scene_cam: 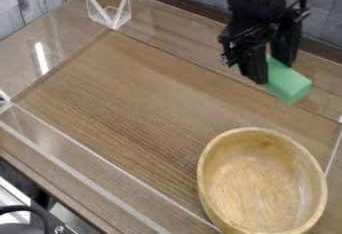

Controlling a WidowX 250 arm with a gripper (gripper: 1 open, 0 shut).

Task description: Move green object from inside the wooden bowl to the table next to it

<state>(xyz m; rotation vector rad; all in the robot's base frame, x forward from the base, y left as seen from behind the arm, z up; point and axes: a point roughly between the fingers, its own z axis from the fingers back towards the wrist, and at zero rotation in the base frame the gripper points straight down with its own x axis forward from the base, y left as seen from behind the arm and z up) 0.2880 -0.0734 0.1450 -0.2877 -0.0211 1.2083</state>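
the hand [263,64] pinches one end of the green object [286,81] above the surface [147,98], beyond the wooden bowl [262,183]. it could slip and bounce away.
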